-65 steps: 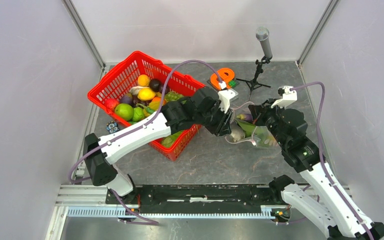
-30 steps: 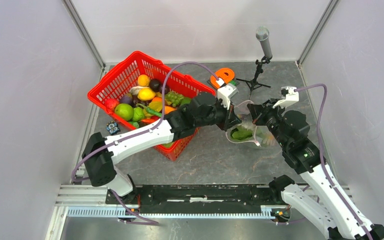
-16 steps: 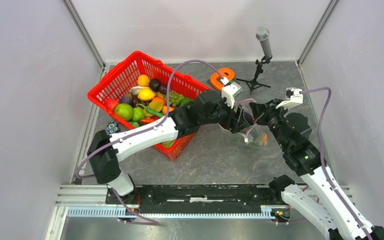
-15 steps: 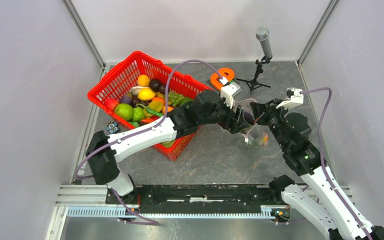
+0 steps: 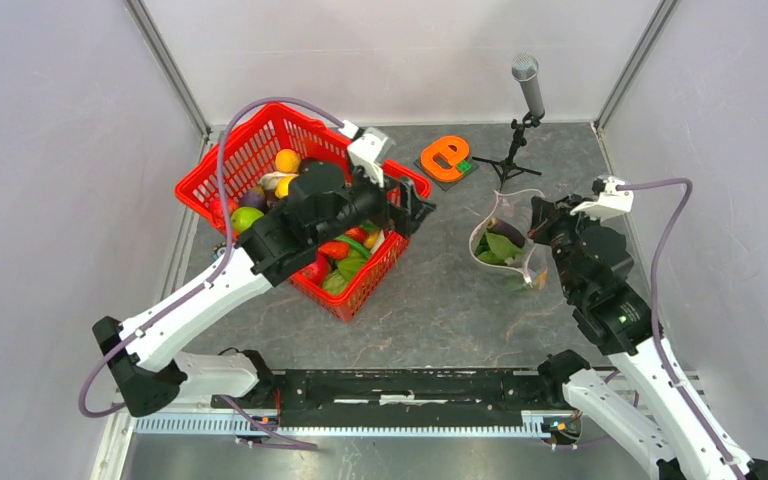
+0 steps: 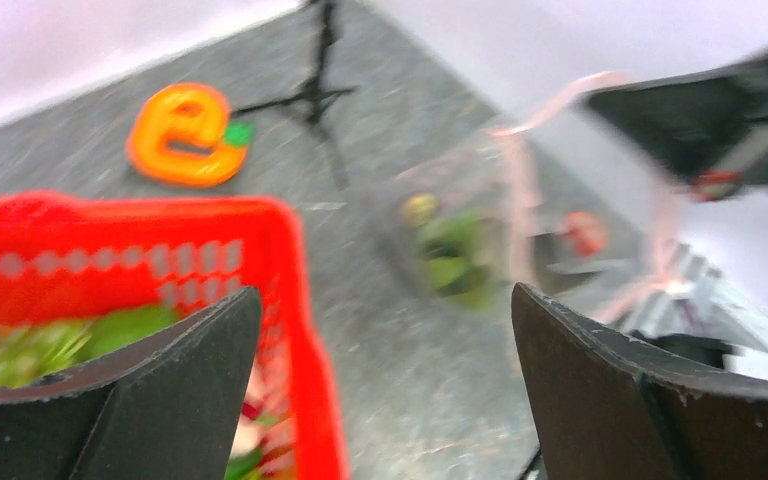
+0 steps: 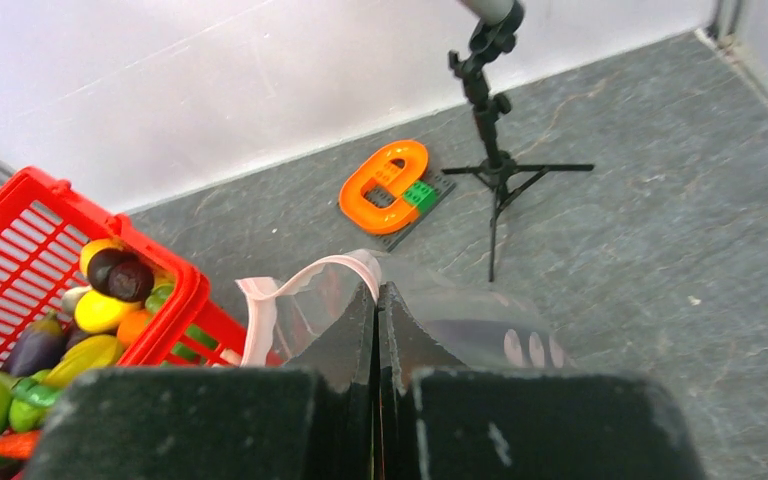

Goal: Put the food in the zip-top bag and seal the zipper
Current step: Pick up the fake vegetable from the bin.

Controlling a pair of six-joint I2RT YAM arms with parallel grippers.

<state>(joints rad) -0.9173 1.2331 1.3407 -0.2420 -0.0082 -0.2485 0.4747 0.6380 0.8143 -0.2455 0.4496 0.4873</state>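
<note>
Grey marbled table enclosed by pale walls; left pincer spread wide, right pincer clamped on zip-top bag rim.

Even, diffuse light from overhead fills the top view. The grey surface reads bright, the colours in the red basket are saturated, and only soft, short shadows sit beneath the arms. The pale walls carry a faint lilac cast. The left wrist view is smeared by motion blur: the zip-top bag and the orange letter toy are streaked, while the dark fingers of the left hand keep firmer edges. The right wrist view is crisp at distance, the microphone stand sharp. The right hand, close to the lens, is soft and near-black. Pale glare streaks the clear plastic.
</note>
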